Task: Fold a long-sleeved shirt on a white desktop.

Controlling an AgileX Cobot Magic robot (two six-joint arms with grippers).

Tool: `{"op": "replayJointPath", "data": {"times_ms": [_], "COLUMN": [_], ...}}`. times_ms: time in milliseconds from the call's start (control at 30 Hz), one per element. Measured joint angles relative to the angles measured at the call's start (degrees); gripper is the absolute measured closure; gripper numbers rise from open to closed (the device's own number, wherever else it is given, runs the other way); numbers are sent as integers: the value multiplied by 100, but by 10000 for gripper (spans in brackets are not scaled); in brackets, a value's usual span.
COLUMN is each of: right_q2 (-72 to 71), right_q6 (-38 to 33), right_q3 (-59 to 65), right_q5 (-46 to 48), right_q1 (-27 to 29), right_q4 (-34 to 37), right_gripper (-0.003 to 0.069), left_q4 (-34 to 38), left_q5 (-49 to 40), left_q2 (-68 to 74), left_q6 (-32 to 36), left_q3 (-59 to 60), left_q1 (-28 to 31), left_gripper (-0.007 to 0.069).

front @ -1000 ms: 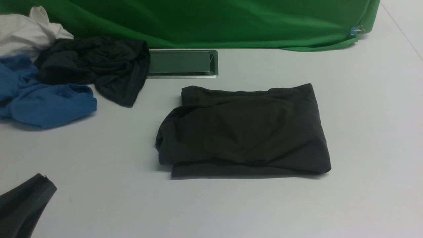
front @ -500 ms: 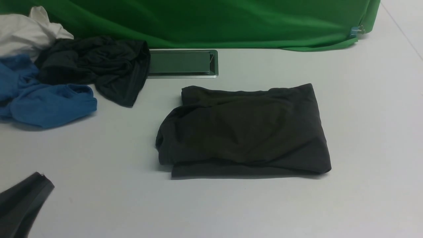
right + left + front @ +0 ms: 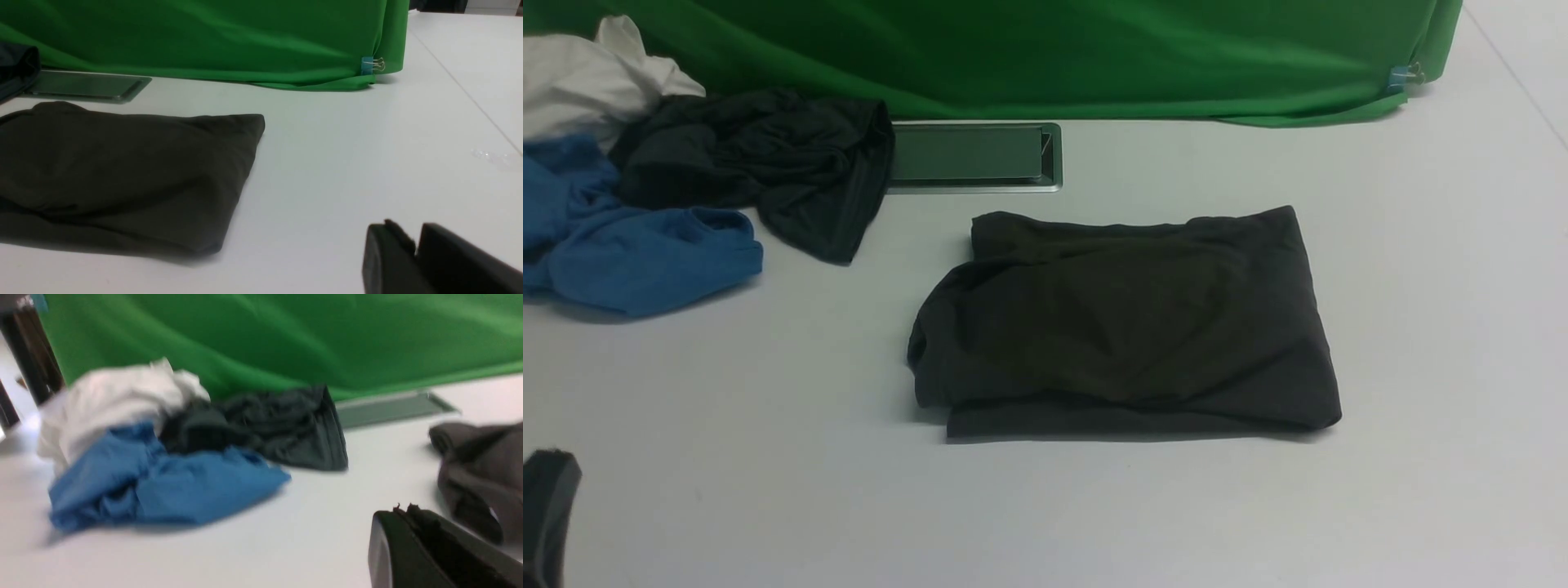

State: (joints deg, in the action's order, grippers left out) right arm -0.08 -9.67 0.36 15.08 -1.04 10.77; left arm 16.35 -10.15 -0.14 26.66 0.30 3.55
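since a second ago my left gripper (image 3: 551,482) has pulled back toward the corner, jaws closed and empty. right gripper (image 3: 414,241) barely parted, empty. long-sleeved shirt (image 3: 1127,322) lies folded mid-tabletop (image 3: 1421,327).

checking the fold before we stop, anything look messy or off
Mostly tidy. The folded shirt lies flat on the desk, but its left edge bulges out unevenly rather than squarely. Beyond it at the far left, other clothes sit in a crumpled heap.
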Motion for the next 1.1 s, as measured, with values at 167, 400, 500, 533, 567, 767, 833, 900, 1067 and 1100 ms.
{"op": "replayJointPath", "data": {"times_ms": [167, 400, 500, 533, 567, 767, 833, 900, 1067, 1100], "right_q2": [0, 0, 0, 0, 0, 0, 0, 0, 0, 0], "right_q6": [0, 0, 0, 0, 0, 0, 0, 0, 0, 0], "right_q3": [0, 0, 0, 0, 0, 0, 0, 0, 0, 0], "right_q5": [0, 0, 0, 0, 0, 0, 0, 0, 0, 0], "right_q1": [0, 0, 0, 0, 0, 0, 0, 0, 0, 0], "right_q4": [0, 0, 0, 0, 0, 0, 0, 0, 0, 0], "right_gripper": [503, 483, 475, 473, 470, 459, 457, 454, 437, 433], "left_q4": [0, 7, -18, -18, -18, -38, -38, -38, -38, -38], "left_q5": [-346, -382, -382, -382, -382, -382, -382, -382, -382, -382], "left_q2": [0, 0, 0, 0, 0, 0, 0, 0, 0, 0], "left_q6": [-16, -18, -18, -18, -18, -18, -18, -18, -18, -18], "left_q3": [1, 6, 6, 6, 6, 6, 6, 6, 6, 6], "left_q1": [-12, -12, -12, -12, -12, -12, -12, -12, -12, -12], "left_gripper": [605, 605, 605, 605, 605, 605, 605, 605, 605, 605]}}
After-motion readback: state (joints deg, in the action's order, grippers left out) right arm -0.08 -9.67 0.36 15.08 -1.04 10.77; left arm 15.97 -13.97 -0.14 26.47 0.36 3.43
